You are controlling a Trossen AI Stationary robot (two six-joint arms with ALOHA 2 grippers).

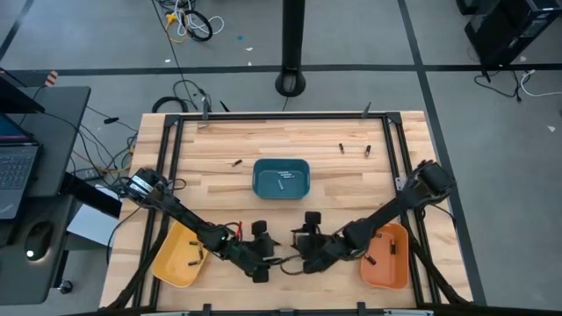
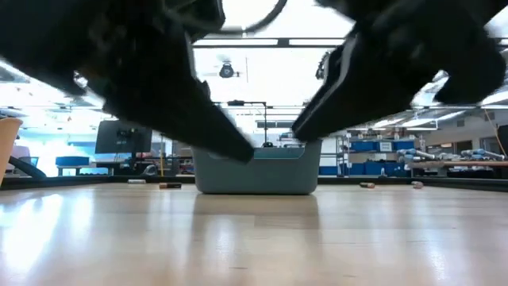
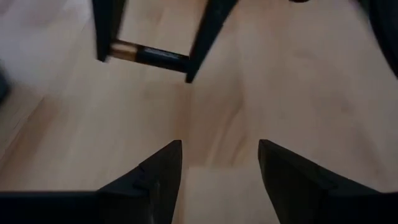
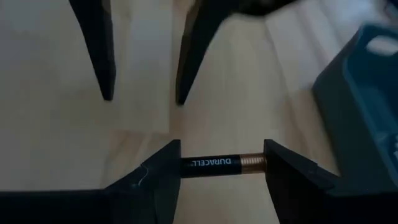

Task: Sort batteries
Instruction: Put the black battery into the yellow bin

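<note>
A single battery (image 4: 219,163) is held above the desk (image 1: 219,145) right between the fingers of the right gripper (image 4: 221,171), and that is the relation the coming move is hanging on. Its long axis is running straight across the gap from one finger to the other, copper-toned end toward one pad and dark end toward the other, so the spread jaws are bracketing it end to end rather than across its body; the pads are already touching the ends. The left gripper (image 3: 219,165) is hovering just opposite, jaws also spread and holding nothing, with the same battery showing beyond it between the other arm's fingers. The right arm is plainly the nearer one. The teal tray (image 1: 281,178) is sitting near, toward the desk's middle.
</note>
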